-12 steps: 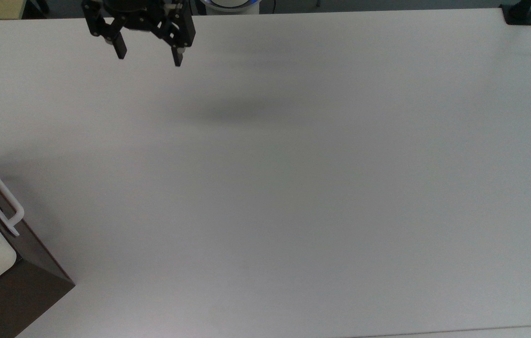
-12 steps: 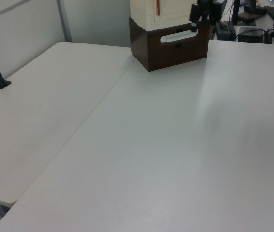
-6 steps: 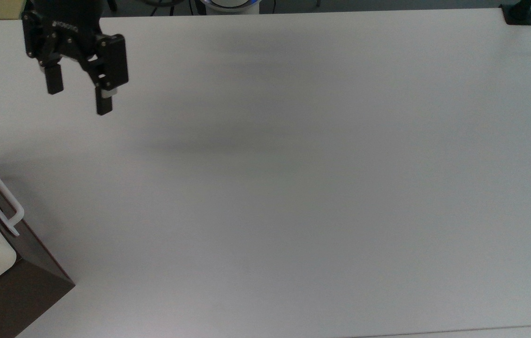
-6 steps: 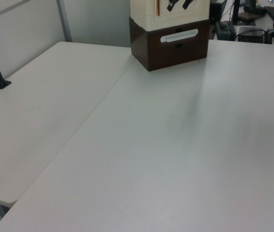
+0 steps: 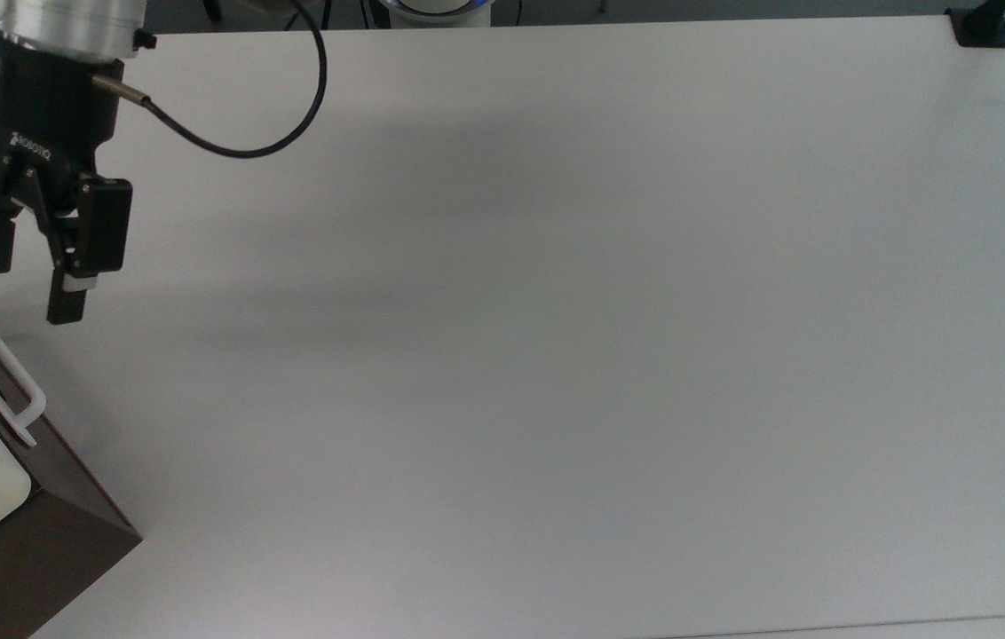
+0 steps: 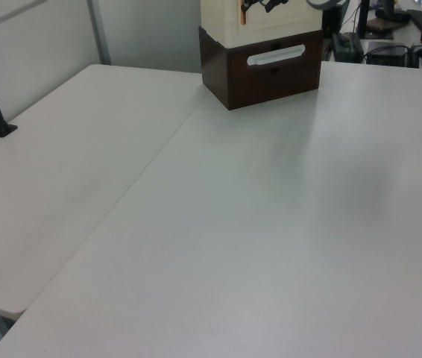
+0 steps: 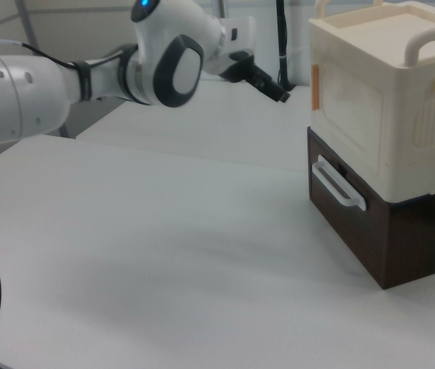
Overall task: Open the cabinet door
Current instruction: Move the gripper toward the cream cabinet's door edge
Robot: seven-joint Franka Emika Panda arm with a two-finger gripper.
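Cabinet door (image 7: 353,105) sits near the parted jaws, untouched.

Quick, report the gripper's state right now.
Gripper: open, holding nothing, in the air short of the cabinet.

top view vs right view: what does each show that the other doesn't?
Top view alone: both fingers of the pincer spread open over the bare table, plus a black cable looping off the wrist.

Right view alone: most of the cabinet, its cream cabinet door shut, an orange-brown tab on the door's left edge, and the arm's white links.

Both: the white bar handle on the cabinet's dark brown lower face, with the pincer clear of the cabinet.
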